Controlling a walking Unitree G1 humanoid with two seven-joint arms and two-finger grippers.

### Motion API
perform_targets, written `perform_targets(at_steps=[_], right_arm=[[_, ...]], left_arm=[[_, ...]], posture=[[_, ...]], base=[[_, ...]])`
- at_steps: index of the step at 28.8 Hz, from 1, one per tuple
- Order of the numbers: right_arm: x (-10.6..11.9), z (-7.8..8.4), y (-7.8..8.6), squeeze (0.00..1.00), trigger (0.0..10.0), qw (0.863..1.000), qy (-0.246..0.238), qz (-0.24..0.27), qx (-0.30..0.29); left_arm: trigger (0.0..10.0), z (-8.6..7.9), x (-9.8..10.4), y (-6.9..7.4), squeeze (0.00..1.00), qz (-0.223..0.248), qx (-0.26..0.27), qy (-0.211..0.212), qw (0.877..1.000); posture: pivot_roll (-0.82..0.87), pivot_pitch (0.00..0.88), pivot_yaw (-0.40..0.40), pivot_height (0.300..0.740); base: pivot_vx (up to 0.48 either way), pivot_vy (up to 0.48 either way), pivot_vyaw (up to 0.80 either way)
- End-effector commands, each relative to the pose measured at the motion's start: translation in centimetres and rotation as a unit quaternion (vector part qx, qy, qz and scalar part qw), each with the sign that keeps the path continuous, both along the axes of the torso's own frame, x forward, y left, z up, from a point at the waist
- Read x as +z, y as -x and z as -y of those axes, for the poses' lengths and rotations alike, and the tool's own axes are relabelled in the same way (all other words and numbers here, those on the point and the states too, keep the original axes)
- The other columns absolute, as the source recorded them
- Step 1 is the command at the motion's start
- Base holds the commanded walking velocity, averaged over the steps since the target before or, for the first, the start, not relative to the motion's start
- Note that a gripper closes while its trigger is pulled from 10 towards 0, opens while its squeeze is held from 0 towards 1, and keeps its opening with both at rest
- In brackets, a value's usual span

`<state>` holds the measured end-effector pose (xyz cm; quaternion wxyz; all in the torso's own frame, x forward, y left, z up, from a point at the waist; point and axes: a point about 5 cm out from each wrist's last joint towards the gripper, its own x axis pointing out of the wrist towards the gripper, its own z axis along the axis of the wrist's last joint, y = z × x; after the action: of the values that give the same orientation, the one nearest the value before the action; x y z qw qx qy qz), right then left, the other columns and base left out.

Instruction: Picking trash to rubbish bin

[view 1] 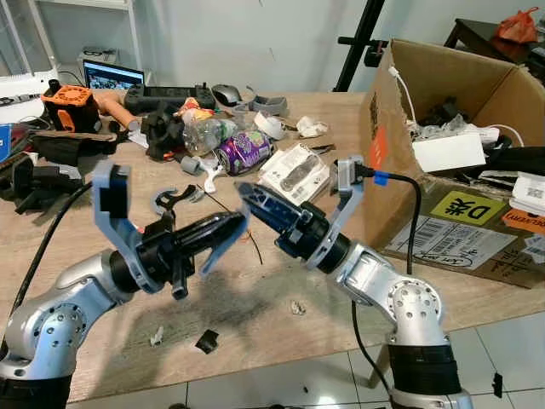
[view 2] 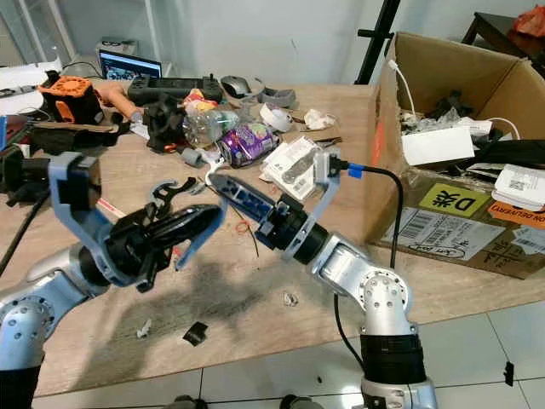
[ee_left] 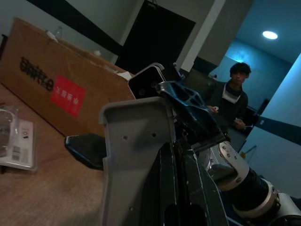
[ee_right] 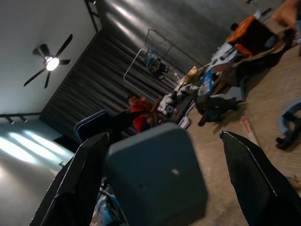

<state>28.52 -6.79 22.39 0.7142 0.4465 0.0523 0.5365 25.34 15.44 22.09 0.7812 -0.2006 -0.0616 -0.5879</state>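
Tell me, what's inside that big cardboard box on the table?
The cardboard box, standing open at the top, holds a white carton, white cables, crumpled plastic and dark items. Its near wall hides whatever lies deeper.

A cluttered workroom in a home or lab is shown: a wooden table [view 1: 281, 298] is strewn with a laptop [view 1: 112, 77], a controller [view 1: 174, 95], a mouse [view 1: 226, 93] and orange-black tool gear [view 1: 70, 104]. An open cardboard box [view 1: 443, 162] of cables is set beside them. A ceiling fan [ee_right: 51, 61] and seated people are seen in the wrist views.
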Motion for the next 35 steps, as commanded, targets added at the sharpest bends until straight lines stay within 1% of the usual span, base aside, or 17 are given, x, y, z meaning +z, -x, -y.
perform_targets(at_steps=[1,4,8,9,11,13,15,16,17,18,20,21,23,24,26,30,35], right_arm=[[0.1,0.0,0.0,0.00,10.0,1.000,0.011,0.006,0.005],[-0.2,-0.1,0.1,0.00,10.0,1.000,0.027,0.007,0.008],[-0.3,-0.2,0.0,0.00,10.0,0.999,0.031,0.004,0.015],[-0.4,-0.2,0.1,0.00,10.0,0.999,0.033,0.002,0.015],[-0.4,-0.3,0.1,0.00,10.0,0.999,0.034,0.002,0.015],[-0.4,-0.3,0.0,0.00,10.0,0.999,0.034,0.001,0.015],[-0.6,-0.3,-0.1,0.00,10.0,0.999,0.032,-0.005,0.014],[-0.7,-0.3,-0.1,0.00,7.4,0.999,0.031,-0.008,0.013],[-0.7,-0.3,0.0,0.00,7.4,0.999,0.031,-0.010,0.013],[-0.7,-0.3,-0.1,0.00,4.2,0.999,0.028,-0.012,0.013],[-0.7,-0.2,-0.2,0.00,4.2,0.999,0.026,-0.013,0.013],[-0.8,-0.2,-0.2,0.00,2.7,0.999,0.028,-0.015,0.013],[-0.9,-0.2,-0.2,0.00,2.7,0.999,0.029,-0.017,0.013],[-0.9,-0.2,-0.3,0.00,0.0,0.999,0.027,-0.021,0.009],[-1.0,-0.1,-0.4,0.00,0.0,0.999,0.025,-0.024,0.006],[-1.0,-0.1,-0.4,0.00,0.0,0.999,0.024,-0.026,0.003],[-1.0,0.0,-0.4,0.00,0.0,0.999,0.023,-0.028,0.001]], left_arm=[[0.0,0.4,0.0,0.3,0.00,0.005,-0.014,-0.017,1.000],[0.0,0.4,-0.1,0.4,0.00,0.006,-0.014,-0.019,1.000],[0.0,0.4,-0.1,0.2,0.00,0.007,-0.013,-0.021,1.000],[0.0,0.4,-0.1,0.2,0.00,0.008,-0.014,-0.020,1.000],[0.0,0.4,0.0,0.3,0.00,0.008,-0.014,-0.020,1.000],[0.0,0.4,0.0,0.2,0.00,0.008,-0.015,-0.020,1.000],[0.0,0.5,-0.1,0.2,0.00,0.008,-0.013,-0.021,1.000],[0.0,0.5,-0.1,0.2,0.00,0.008,-0.013,-0.020,1.000],[0.0,0.5,-0.1,0.3,0.00,0.009,-0.013,-0.019,1.000],[0.0,0.5,0.0,0.2,0.00,0.009,-0.013,-0.018,1.000],[0.0,0.5,0.0,0.1,0.00,0.010,-0.012,-0.018,1.000],[0.0,0.6,0.0,0.1,0.00,0.010,-0.012,-0.018,1.000],[0.0,0.6,0.0,0.1,0.00,0.010,-0.012,-0.018,1.000],[0.0,0.7,0.0,0.1,0.00,0.010,-0.013,-0.016,1.000],[0.0,0.8,0.0,0.0,0.00,0.010,-0.013,-0.016,1.000],[0.0,0.8,0.0,0.1,0.00,0.011,-0.013,-0.017,1.000],[0.0,0.8,0.0,-0.1,0.00,0.016,-0.005,-0.020,1.000]], posture=[[0.06,0.145,-0.074,0.740],[0.05,0.135,-0.072,0.740],[0.06,0.154,-0.075,0.740],[0.06,0.125,-0.072,0.740],[0.06,0.125,-0.072,0.740],[0.06,0.127,-0.072,0.740],[0.06,0.152,-0.072,0.740],[0.05,0.136,-0.071,0.740],[0.05,0.136,-0.071,0.740],[0.06,0.152,-0.075,0.740],[0.06,0.152,-0.075,0.740],[0.06,0.168,-0.073,0.740],[0.06,0.163,-0.072,0.740],[0.06,0.152,-0.070,0.740],[0.06,0.174,-0.068,0.740],[0.06,0.146,-0.065,0.740],[0.06,0.162,-0.065,0.740]], base=[[0.000,0.000,0.00],[0.000,0.000,0.00],[0.000,0.000,0.00],[0.000,0.000,0.00],[0.000,0.000,0.00],[0.000,0.000,0.00],[0.000,0.000,0.00],[0.000,0.000,0.00],[0.000,0.000,0.00],[0.000,0.000,0.00],[0.000,0.000,0.00],[0.000,0.000,0.00],[0.000,0.000,0.00],[0.000,0.000,0.00],[0.000,0.000,0.00],[0.000,0.000,0.00],[0.000,0.000,0.00]])
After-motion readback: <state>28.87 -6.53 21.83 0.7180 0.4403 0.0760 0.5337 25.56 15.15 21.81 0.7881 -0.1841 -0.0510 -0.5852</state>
